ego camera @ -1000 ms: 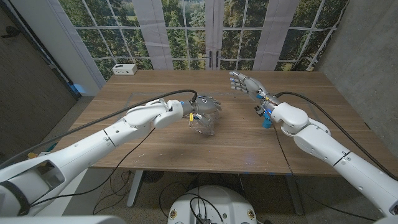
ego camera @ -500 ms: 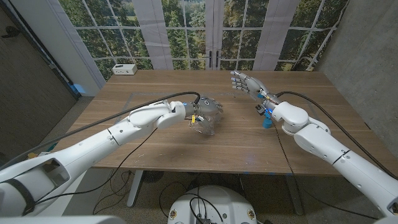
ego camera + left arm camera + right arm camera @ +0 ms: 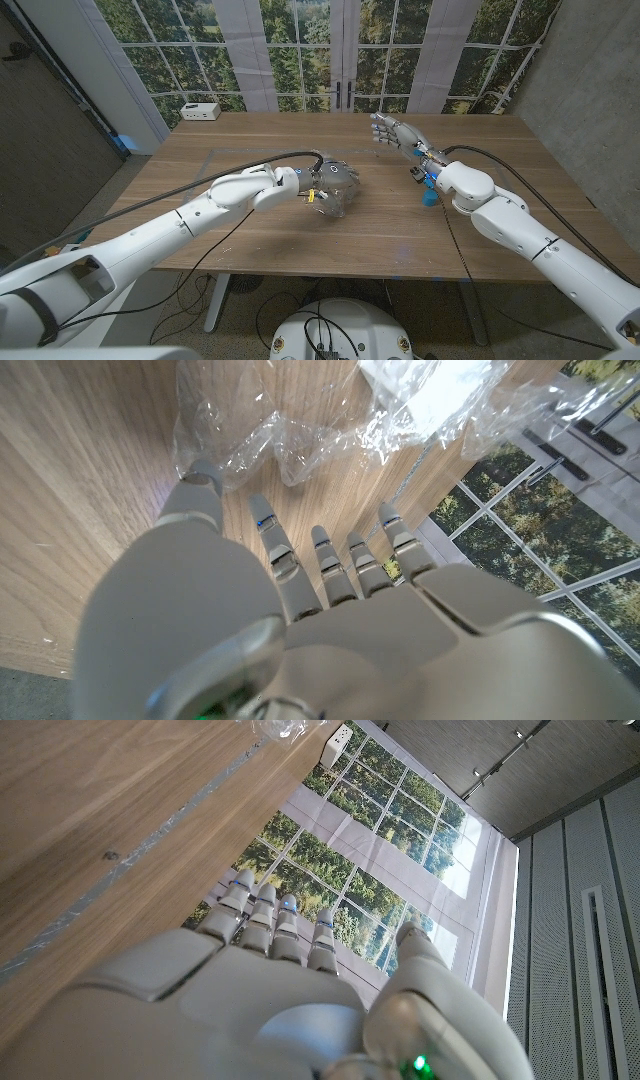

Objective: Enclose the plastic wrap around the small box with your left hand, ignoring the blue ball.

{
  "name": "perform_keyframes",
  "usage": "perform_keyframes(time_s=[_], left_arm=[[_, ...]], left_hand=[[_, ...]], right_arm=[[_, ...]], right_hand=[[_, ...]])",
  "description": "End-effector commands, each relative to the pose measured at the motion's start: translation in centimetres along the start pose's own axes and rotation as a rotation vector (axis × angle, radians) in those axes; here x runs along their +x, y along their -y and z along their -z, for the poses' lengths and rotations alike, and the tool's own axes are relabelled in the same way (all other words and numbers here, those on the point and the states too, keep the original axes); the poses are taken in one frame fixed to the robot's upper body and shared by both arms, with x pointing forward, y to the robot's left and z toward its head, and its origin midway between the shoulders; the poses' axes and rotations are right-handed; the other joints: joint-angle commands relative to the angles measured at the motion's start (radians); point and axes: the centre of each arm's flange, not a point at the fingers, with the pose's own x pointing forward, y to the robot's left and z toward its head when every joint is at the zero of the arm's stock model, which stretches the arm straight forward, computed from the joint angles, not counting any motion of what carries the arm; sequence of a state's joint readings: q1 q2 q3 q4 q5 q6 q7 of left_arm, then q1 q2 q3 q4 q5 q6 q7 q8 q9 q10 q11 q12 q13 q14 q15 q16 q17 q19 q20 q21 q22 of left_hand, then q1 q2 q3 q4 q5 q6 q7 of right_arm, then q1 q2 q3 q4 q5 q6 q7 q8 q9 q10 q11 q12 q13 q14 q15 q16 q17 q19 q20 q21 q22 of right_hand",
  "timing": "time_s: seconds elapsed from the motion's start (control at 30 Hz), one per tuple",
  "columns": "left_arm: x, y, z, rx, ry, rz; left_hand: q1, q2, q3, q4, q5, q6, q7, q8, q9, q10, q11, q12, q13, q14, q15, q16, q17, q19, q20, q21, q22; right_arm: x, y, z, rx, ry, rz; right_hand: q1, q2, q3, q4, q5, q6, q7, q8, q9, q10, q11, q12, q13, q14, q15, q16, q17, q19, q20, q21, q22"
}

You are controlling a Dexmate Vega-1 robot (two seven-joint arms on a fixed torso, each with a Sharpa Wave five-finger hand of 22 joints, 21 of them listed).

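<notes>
Left hand (image 3: 333, 179) over plastic wrap (image 3: 300, 430) | right hand (image 3: 393, 132) spread, apart

head view looks down; wrist views sit close, sharing the table (image 3: 260, 225).

Broad bare wood lies across the bench (image 3: 250, 235) between the two arms, and its near strip gives a hand open passage. The left hand (image 3: 335, 180) sits over the crinkled plastic wrap (image 3: 335, 203) near the middle, blocking that patch. The right hand (image 3: 395, 133) hovers well apart toward the far right. A white power strip (image 3: 201, 111) occupies the far left corner. The left arm's black cable (image 3: 240, 165) trails over the left side
</notes>
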State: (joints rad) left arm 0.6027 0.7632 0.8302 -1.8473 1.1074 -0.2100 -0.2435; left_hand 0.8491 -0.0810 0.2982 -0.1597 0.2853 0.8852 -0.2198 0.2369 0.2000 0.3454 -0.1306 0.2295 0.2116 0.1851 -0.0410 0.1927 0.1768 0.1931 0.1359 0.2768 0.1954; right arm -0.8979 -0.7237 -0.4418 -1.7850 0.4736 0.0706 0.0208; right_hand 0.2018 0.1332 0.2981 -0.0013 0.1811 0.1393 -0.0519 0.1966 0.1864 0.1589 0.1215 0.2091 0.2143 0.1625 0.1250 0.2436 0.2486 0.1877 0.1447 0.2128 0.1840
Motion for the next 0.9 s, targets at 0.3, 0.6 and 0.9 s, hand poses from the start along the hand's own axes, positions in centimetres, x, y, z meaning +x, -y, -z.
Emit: perform_keyframes(time_s=[0.3, 0.6, 0.9], left_arm=[[-0.2, 1.4, -1.0, -0.027, 0.01, -0.054], [-1.4, 0.4, 0.4, -0.085, -0.081, -0.09], [-3.2, 0.0, 1.9, -0.064, -0.199, -0.09]], left_hand=[[0.083, 0.044, -0.016, 0.012, 0.003, 0.197, 0.016, 0.058, 0.008, 0.073, -0.04, 0.02, -0.001, 0.05, -0.058, 0.008, 0.001, 0.037, -0.031, 0.005, 0.001], [0.138, 0.191, 0.01, 0.041, -0.057, 0.186, 0.121, 0.07, 0.049, 0.12, -0.031, 0.022, 0.005, 0.093, -0.066, 0.016, 0.009, 0.051, -0.024, 0.004, 0.004], [0.126, 0.228, 0.017, 0.059, -0.059, 0.136, 0.127, 0.081, 0.086, 0.099, -0.019, 0.013, 0.015, 0.08, -0.047, 0.007, 0.013, 0.046, -0.017, 0.002, 0.006]], right_arm=[[0.5, 0.0, -0.4, -0.013, 0.006, -0.012], [0.5, -0.1, -0.5, -0.014, 0.004, -0.009], [0.8, -0.3, -0.5, -0.012, 0.006, -0.022]], right_hand=[[-0.004, -0.003, 0.005, 0.004, 0.006, 0.004, 0.002, -0.001, 0.003, 0.001, 0.002, 0.002, 0.002, 0.011, 0.002, -0.004, 0.001, 0.003, -0.001, 0.005, 0.003], [-0.004, -0.003, 0.005, 0.004, 0.006, 0.004, 0.001, -0.001, 0.003, 0.0, 0.001, 0.001, 0.002, 0.011, 0.002, -0.004, 0.001, 0.003, -0.001, 0.004, 0.003], [-0.004, -0.002, 0.005, 0.005, 0.006, 0.004, 0.003, -0.001, 0.003, 0.001, -0.002, 0.001, 0.002, 0.011, 0.001, -0.004, 0.001, 0.004, -0.001, 0.004, 0.003]])
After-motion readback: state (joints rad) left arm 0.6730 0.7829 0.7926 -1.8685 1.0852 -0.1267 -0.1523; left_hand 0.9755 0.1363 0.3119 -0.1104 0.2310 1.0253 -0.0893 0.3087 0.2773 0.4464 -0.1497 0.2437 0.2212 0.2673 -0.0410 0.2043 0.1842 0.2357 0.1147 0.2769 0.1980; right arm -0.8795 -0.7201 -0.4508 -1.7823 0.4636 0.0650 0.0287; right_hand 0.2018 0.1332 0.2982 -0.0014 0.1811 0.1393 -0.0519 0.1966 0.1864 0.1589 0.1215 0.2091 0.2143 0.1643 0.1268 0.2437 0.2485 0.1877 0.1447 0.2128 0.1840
